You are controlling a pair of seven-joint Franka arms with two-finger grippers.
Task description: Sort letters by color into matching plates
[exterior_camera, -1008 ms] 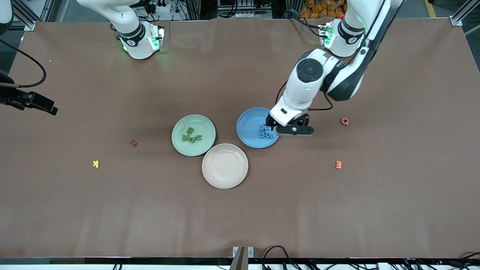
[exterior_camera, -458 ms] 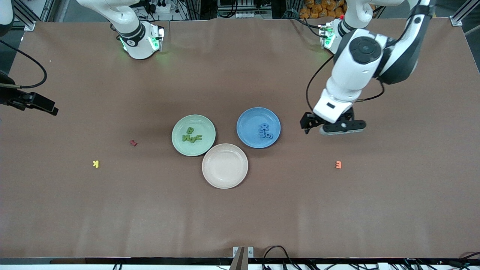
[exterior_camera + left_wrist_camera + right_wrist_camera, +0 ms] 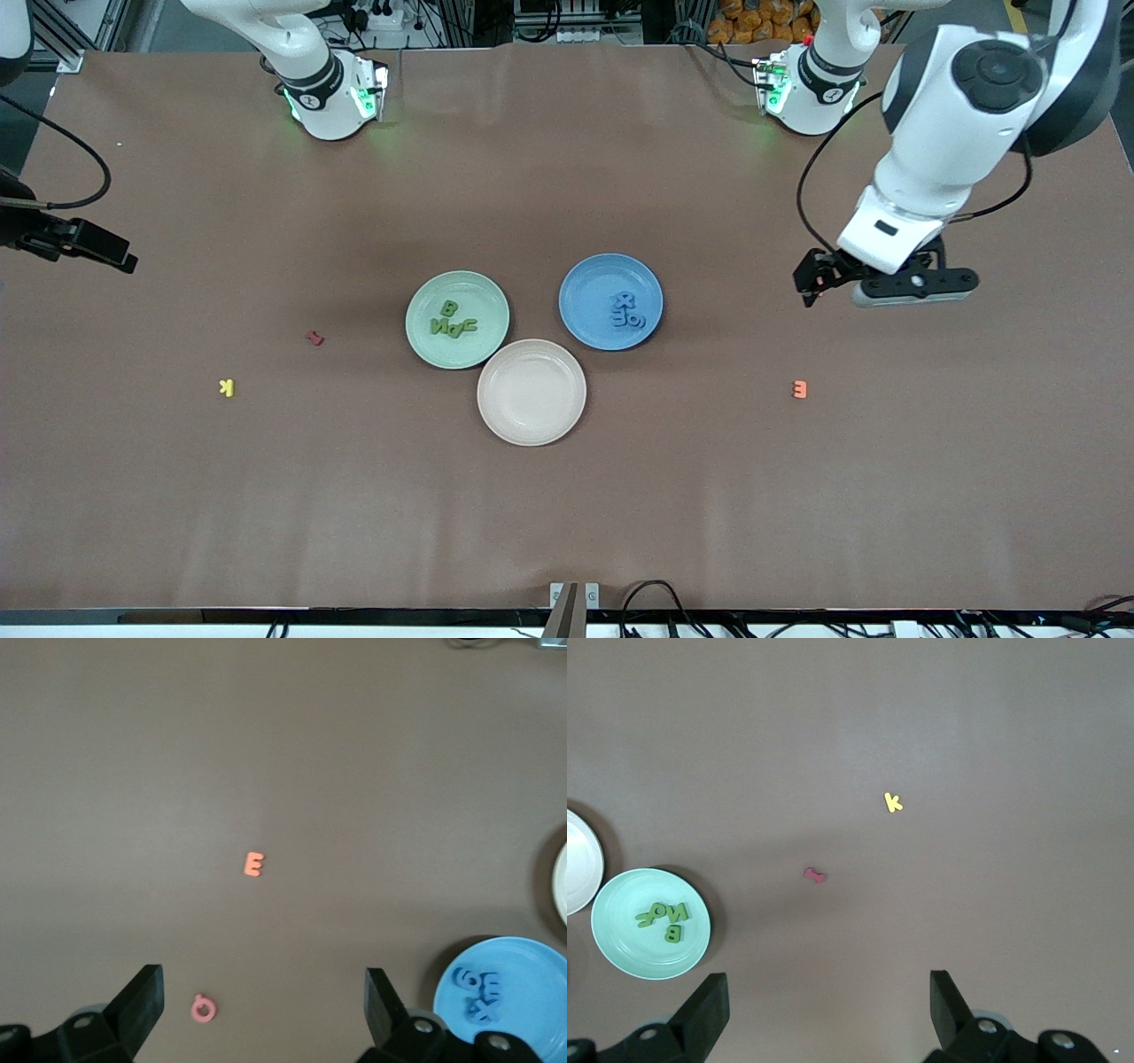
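Note:
Several green letters point(image 3: 453, 322) lie in the pale green plate point(image 3: 434, 297), also seen in the right wrist view as letters point(image 3: 664, 917) in the plate point(image 3: 618, 943). Several blue letters point(image 3: 627, 310) lie in the blue plate point(image 3: 589, 283); the left wrist view shows these letters point(image 3: 478, 990) and the plate point(image 3: 532, 961) too. My left gripper point(image 3: 813, 280) point(image 3: 264, 1010) hangs open and empty above a pink Q point(image 3: 203, 1007), toward the left arm's end of the table. My right gripper point(image 3: 829, 1005) waits open and empty, high over bare table at the right arm's end.
A beige plate point(image 3: 532, 416) sits nearer the front camera, touching the pale green plate. An orange E point(image 3: 800, 389) point(image 3: 253, 865) lies nearer the camera than the left gripper. A red letter point(image 3: 314, 338) point(image 3: 815, 874) and a yellow K point(image 3: 227, 387) point(image 3: 893, 802) lie toward the right arm's end.
My left gripper has left the blue plate and swung toward the left arm's end, staying open and empty. It now covers the pink Q in the front view. The right arm has not moved.

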